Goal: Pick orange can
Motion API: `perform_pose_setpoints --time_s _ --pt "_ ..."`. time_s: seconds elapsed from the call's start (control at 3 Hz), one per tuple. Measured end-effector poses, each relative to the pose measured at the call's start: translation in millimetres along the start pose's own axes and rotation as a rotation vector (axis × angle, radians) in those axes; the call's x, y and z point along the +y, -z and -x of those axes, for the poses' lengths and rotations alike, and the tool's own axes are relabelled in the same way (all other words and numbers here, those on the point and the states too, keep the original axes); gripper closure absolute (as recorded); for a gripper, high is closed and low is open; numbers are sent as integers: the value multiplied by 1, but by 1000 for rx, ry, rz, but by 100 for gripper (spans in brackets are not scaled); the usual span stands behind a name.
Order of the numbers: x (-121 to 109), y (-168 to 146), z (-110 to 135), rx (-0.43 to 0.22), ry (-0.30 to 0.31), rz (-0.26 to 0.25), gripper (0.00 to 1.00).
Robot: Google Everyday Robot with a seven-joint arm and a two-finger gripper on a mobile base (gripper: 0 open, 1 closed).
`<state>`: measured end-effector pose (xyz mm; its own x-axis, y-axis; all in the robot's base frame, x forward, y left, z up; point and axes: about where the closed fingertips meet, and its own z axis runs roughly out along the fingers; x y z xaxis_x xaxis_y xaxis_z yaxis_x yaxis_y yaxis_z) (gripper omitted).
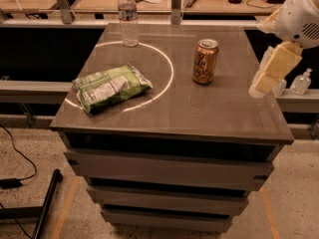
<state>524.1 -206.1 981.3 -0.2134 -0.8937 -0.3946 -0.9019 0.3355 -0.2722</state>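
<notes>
right of the bench (224, 113) hangs the tool (273, 72), grip state unclear; orange can (205, 61) nearest; bottle (128, 18), chip bag (110, 87) farther left.

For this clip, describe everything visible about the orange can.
The orange can is a short copper-orange metallic drink can with dark script lettering and a silver top. It stands upright on the grey table, just outside the white circle. Only the table touches it. The gripper hangs apart from it, toward the picture's right, near the table's edge.
</notes>
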Motion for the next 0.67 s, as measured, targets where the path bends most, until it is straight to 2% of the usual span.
perform_pose_setpoints --time_s 0.33,0.67 --pt "-36 -29 37 -157 -37 -3 0" --pt "-62 -65 64 -220 -54 -26 0"
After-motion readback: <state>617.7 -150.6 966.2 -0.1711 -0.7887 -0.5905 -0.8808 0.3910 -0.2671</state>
